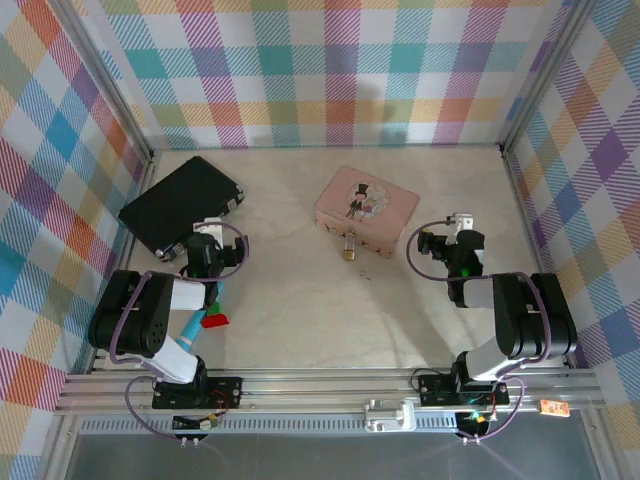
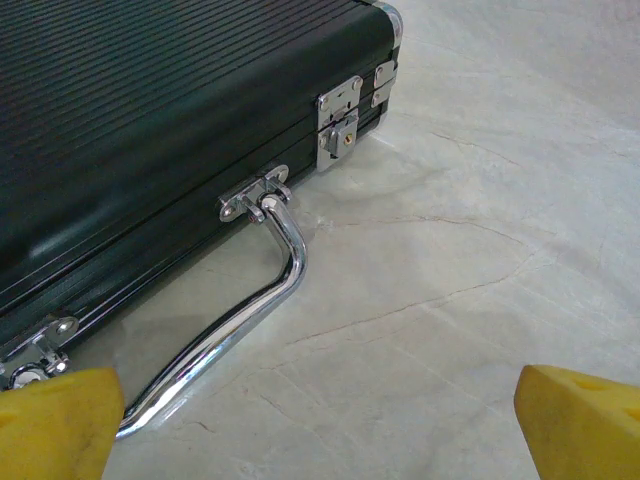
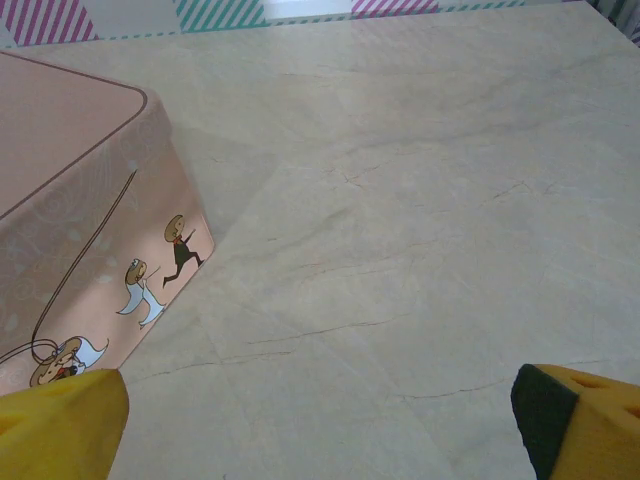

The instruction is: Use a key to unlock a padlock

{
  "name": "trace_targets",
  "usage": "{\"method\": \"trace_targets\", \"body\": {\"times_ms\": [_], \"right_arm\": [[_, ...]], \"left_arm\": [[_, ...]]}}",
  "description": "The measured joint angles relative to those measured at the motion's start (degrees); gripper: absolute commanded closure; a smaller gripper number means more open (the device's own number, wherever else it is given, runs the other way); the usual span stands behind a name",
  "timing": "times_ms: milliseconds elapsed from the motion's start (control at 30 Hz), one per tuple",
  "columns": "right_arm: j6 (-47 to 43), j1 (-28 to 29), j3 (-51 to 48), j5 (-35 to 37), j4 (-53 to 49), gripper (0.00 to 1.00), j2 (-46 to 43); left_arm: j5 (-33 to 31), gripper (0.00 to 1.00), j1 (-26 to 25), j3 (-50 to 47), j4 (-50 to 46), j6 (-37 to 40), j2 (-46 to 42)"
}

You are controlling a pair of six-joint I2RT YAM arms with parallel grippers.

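1. Padlock [image 1: 348, 250]: brass, tiny, mid-table, against the near side of the pink tin [image 1: 366, 208]. I can't tell from the top cam whether the shackle is hooked to the tin.
2. Key [image 1: 365, 269]: small silvery speck flat on the tabletop [image 1: 290, 310], just beside the padlock on its near-right and apart from it. Neither arm is touching it.
3. Pink tin: lid shut, cartoon bride & groom on top. On the R wrist cam I see its corner with little running figures on the side wall.
4. R gripper [image 3: 320, 425]: yellow fingertips [image 3: 60, 425] spread wide with nothing between them, over bare tabletop, to the right of the tin and well apart from the lock.
5. L gripper [image 2: 320, 425]: fingertips [image 2: 50, 420] likewise spread, nothing held, facing the black ribbed case [image 1: 180, 205] at far left.
6. Case: closed, chrome handle [image 2: 270, 290] resting on the tabletop, silver latch [image 2: 340, 120] near the corner.
7. Plaid walls [image 1: 340, 60] on three sides.
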Motion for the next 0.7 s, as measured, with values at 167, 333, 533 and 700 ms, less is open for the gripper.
{"method": "trace_targets", "body": {"times_ms": [167,333,533,700], "right_arm": [[0.00,0.00,0.00,-0.02,0.00,0.01,0.00],[0.00,0.00,0.02,-0.02,0.00,0.01,0.00],[0.00,0.00,0.02,0.00,0.00,0.01,0.00],[0.00,0.00,0.04,-0.02,0.00,0.01,0.00]], "left_arm": [[0.00,0.00,0.00,0.00,-0.02,0.00,0.00],[0.00,0.00,0.00,0.00,0.00,0.00,0.00],[0.00,0.00,0.00,0.00,0.17,0.00,0.04],[0.02,0.00,0.02,0.00,0.42,0.00,0.04]]}}
